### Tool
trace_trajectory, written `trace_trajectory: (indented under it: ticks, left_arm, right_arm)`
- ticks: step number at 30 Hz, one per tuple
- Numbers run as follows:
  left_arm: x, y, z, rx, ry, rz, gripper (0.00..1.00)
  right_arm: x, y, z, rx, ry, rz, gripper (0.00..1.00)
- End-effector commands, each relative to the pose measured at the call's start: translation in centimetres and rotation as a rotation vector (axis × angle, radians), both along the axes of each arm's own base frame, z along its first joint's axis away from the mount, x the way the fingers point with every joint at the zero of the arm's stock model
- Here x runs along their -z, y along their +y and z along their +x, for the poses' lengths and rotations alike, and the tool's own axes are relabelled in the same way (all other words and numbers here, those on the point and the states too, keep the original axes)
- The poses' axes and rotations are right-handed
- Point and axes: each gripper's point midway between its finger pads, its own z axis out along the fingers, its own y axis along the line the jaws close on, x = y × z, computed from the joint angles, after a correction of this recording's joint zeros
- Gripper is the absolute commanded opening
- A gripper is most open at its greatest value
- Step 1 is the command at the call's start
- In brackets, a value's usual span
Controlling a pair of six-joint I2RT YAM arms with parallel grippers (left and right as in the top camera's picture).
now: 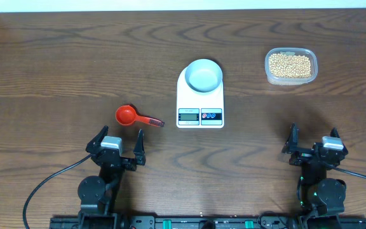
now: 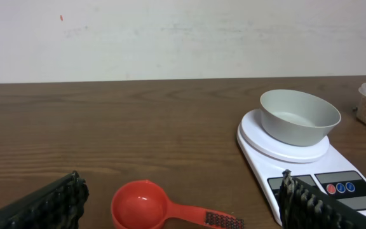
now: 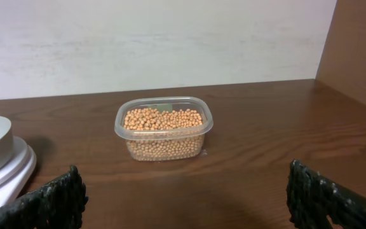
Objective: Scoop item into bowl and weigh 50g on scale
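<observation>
The tan-yellow beans (image 1: 290,64) fill a clear plastic tub (image 1: 290,77) at the back right, also in the right wrist view (image 3: 162,119). The pale blue-grey bowl (image 1: 204,75) stands empty on the white scale (image 1: 200,115), both seen in the left wrist view (image 2: 299,116) (image 2: 354,186). A red scoop (image 1: 128,115) lies left of the scale, its handle pointing right (image 2: 140,206). My left gripper (image 1: 116,147) is open and empty just in front of the scoop. My right gripper (image 1: 313,145) is open and empty, well in front of the tub.
The dark wooden table (image 1: 56,70) runs to a pale wall at the back. A wooden side panel (image 3: 361,44) rises at the far right in the right wrist view. The scale's edge (image 3: 5,172) shows at that view's left.
</observation>
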Motion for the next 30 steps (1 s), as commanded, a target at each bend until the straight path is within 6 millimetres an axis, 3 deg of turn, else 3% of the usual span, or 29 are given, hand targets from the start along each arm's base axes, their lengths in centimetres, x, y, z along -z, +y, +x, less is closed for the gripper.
trace_trajectory:
  ticks: [1,13,30]
  left_arm:
    - [1.8,-0.1,0.0,0.004,0.051,0.011,0.98]
    - [1.7,0.4,0.1,-0.027,0.047,0.016,0.98]
    - [-1.1,0.4,0.2,-0.031,-0.045,-0.055,0.98]
  right_arm:
    - [0.0,-0.2,-0.1,0.011,0.001,-0.015,0.99]
    - [0.0,-0.2,-0.1,0.011,0.001,-0.015,0.99]
    - [0.0,-0.2,-0.1,0.011,0.001,-0.015,0.99]
